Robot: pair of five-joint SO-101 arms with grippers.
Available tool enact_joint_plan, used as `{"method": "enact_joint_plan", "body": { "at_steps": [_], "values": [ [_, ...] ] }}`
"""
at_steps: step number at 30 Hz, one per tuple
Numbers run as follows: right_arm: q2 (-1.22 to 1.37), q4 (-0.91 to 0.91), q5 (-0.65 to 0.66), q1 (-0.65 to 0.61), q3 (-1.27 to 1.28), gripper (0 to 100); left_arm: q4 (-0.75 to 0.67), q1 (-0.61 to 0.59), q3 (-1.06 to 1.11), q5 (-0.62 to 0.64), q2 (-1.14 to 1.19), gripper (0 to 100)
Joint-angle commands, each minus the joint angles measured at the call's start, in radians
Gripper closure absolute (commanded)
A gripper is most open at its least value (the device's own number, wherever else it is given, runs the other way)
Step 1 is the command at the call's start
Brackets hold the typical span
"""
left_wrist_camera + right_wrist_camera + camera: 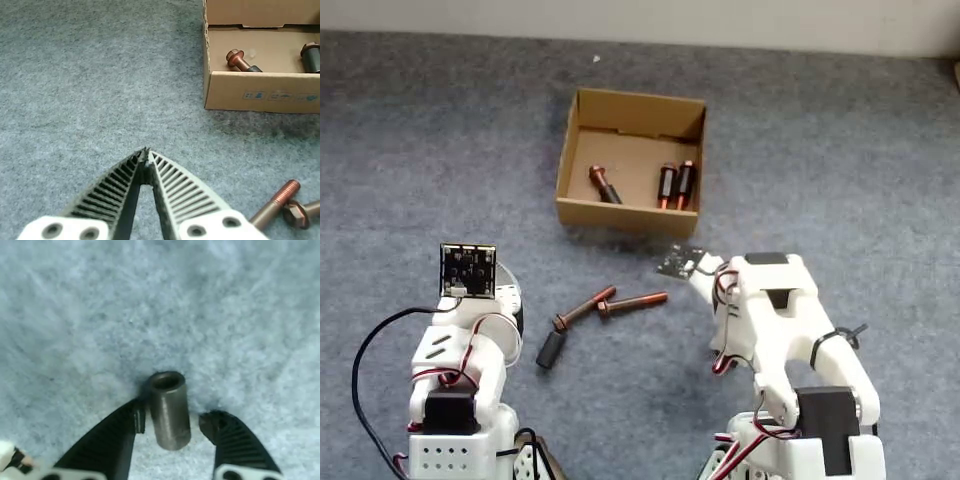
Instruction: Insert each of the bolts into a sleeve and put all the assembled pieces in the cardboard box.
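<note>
Sleeve (169,410) lies between spread fingers of right hand (175,419)

Grey carpeted tabletop (440,150) left of brown cardboard box (582,205) lies open; I see free passage there. Box walls ring three assembled bolt-and-sleeve pieces (675,185); rear strip of floor bare. Two loose copper bolts (620,302) lie between arms and box. Black cylindrical sleeve (551,350) sits just beside left arm (460,370). Second dark sleeve (169,410) fills space between right gripper (170,420) fingers (117,440), gap on one side.

White arms (780,310), black ribbed hands (146,153)
</note>
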Motion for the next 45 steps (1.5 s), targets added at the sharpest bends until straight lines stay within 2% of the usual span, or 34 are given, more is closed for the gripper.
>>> {"method": "enact_joint_plan", "body": {
  "at_steps": [1, 14, 16, 19, 23, 31, 36, 45],
  "values": [
    [-0.002, -0.096, -0.049, 0.001, 0.002, 84.8, -0.023, -0.012, -0.008, -0.011, -0.008, 99],
    [-0.005, -0.09, -0.054, -0.004, 0.004, 86.8, -0.023, -0.012, -0.008, -0.011, -0.008, 99],
    [-0.005, -0.082, -0.054, -0.013, 0.002, 91.1, -0.023, -0.012, -0.008, -0.011, -0.008, 99],
    [-0.01, 0.016, -0.054, -0.051, -0.013, 99.8, -0.023, -0.012, -0.01, -0.011, -0.008, 99],
    [-0.119, 0.139, -0.066, -0.096, -0.061, 99.3, -0.023, -0.012, -0.01, -0.011, -0.008, 99],
    [-0.481, 0.157, -0.396, -0.165, -0.059, 99.3, -0.023, -0.012, -0.016, -0.011, -0.008, 99],
    [-0.608, 0.147, -0.589, -0.197, -0.058, 99.3, -0.014, -0.01, -0.067, -0.068, -0.007, 99],
    [-0.631, -0.173, -0.859, -0.108, 0.157, 99.3, 0.193, 0.031, -0.305, -0.069, -0.004, 98]
  ]
}}
